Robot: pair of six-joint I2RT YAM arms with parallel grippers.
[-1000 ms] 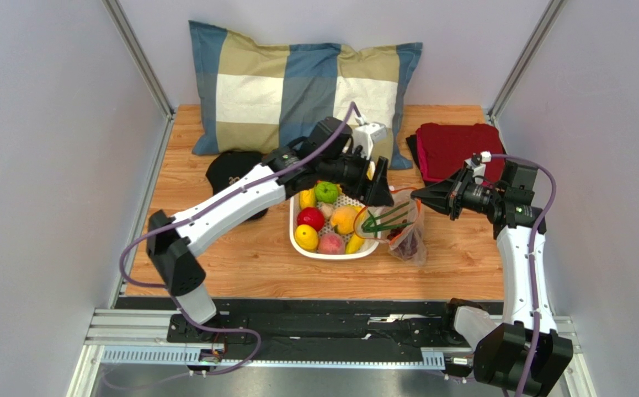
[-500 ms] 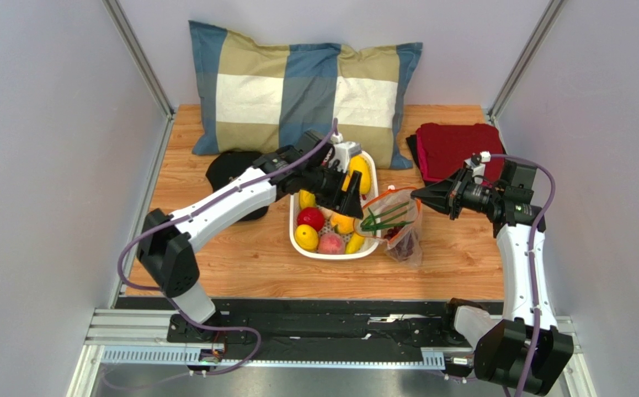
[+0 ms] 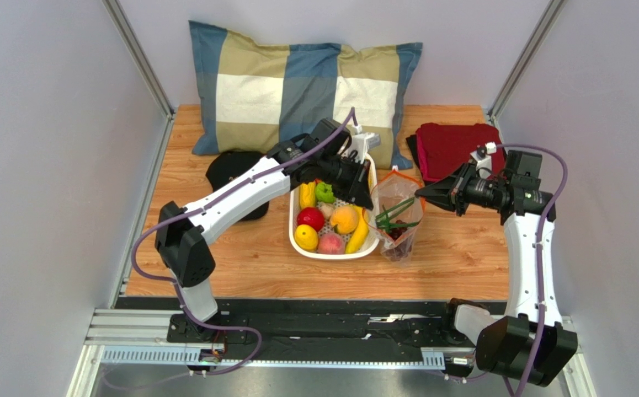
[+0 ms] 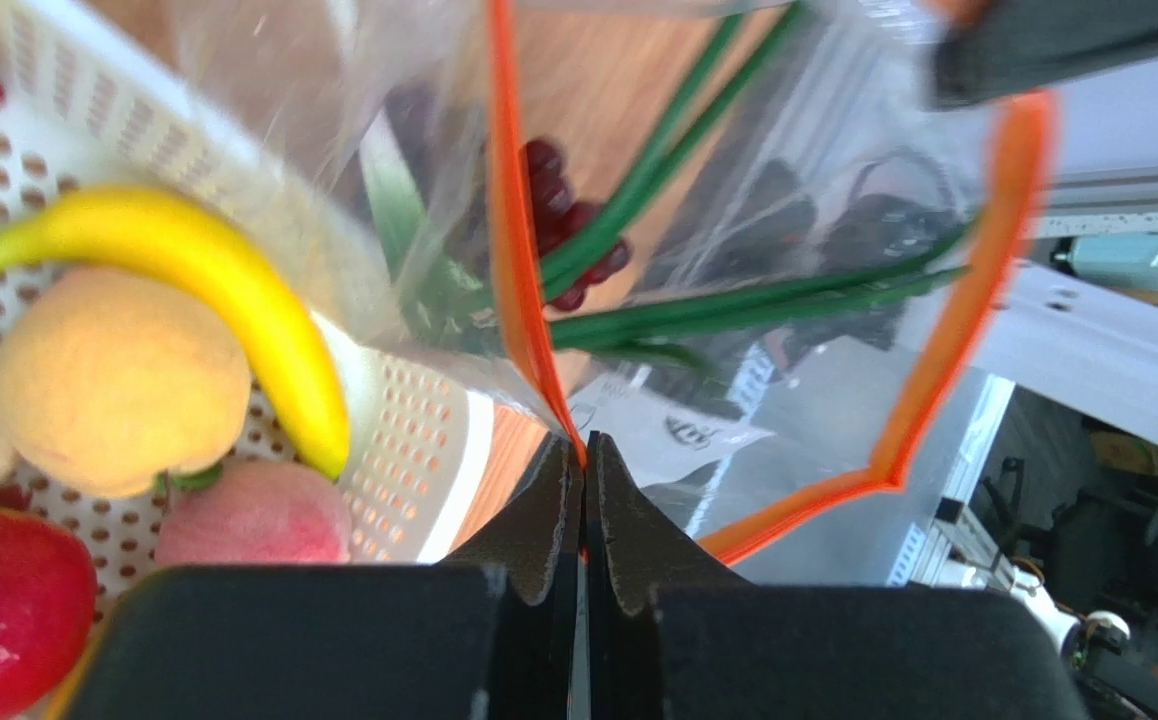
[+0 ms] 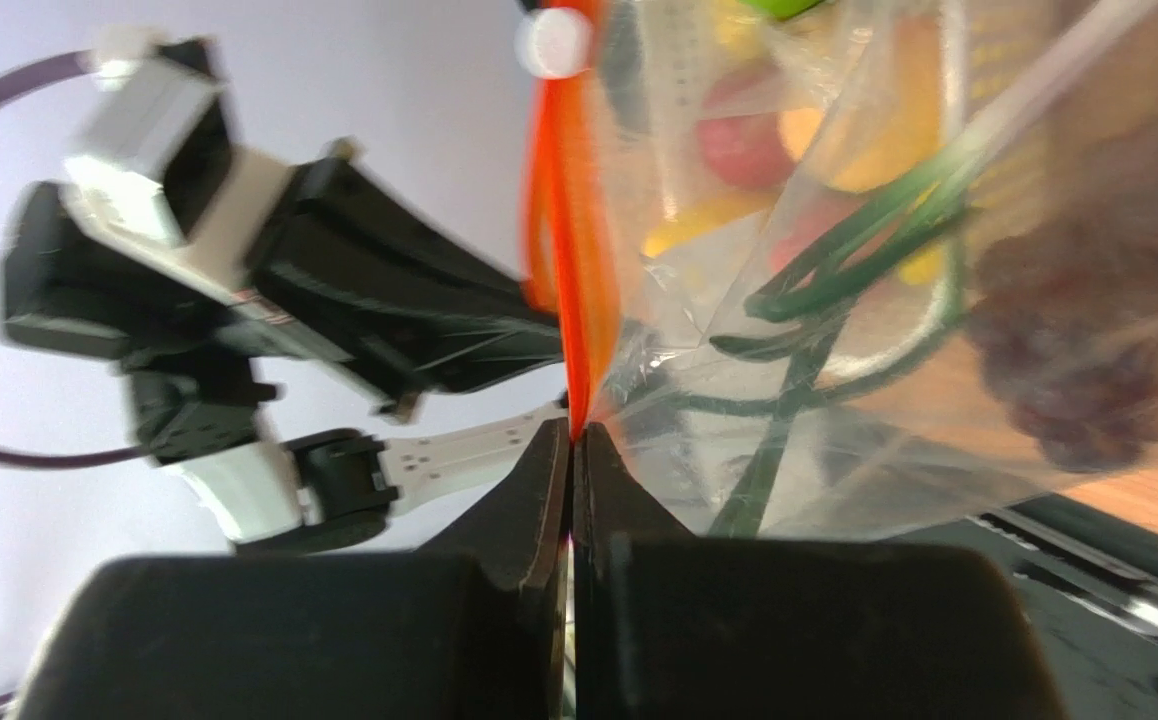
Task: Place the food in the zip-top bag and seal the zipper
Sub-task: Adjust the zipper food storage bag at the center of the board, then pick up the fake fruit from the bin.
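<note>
Pinching opposite ends of the zipper (image 4: 515, 255) with left gripper (image 4: 582, 458) and right gripper (image 5: 572, 435), clamped tight. Could slip loose under uneven pulling, spilling scallions (image 4: 751, 308) and grapes (image 4: 563, 195).

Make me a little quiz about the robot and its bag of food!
1. True or false: the zip-top bag is empty.
2. What is the left gripper pinching? A the zipper; B a spoon; C a sock.
3. Which long green food is inside the bag?

Key: 1 false; 2 A; 3 the scallions.
</note>
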